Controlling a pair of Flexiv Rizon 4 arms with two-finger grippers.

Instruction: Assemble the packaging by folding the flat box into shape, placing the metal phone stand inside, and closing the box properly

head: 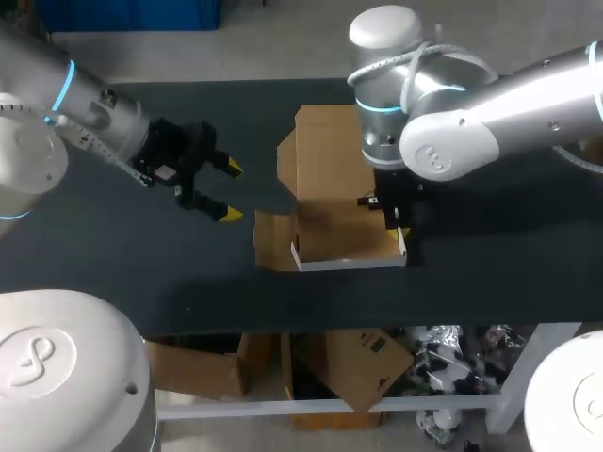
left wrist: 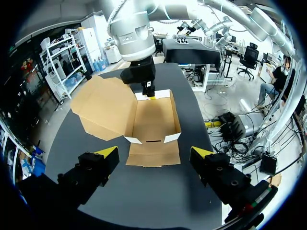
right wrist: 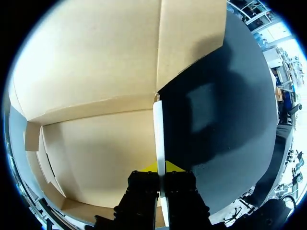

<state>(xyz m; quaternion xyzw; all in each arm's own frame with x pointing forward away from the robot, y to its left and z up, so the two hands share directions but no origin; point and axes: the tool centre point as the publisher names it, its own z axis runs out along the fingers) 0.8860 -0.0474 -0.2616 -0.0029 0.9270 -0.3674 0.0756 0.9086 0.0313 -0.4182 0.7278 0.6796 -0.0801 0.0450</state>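
light | bright overhead lamps are washing my table (head: 113, 264) evenly | glare | my right arm (head: 509, 94) is gleaming white along its top | shadow | that arm is throwing a soft dark patch on the table beside the box (right wrist: 96, 72)

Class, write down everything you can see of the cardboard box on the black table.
The cardboard box is brown with white cut edges, and half-formed: an open, empty tray with its walls raised, a wide lid flap folded open on one side, and a small flap flat on the black table. The right claw is shut on one side wall's rim.
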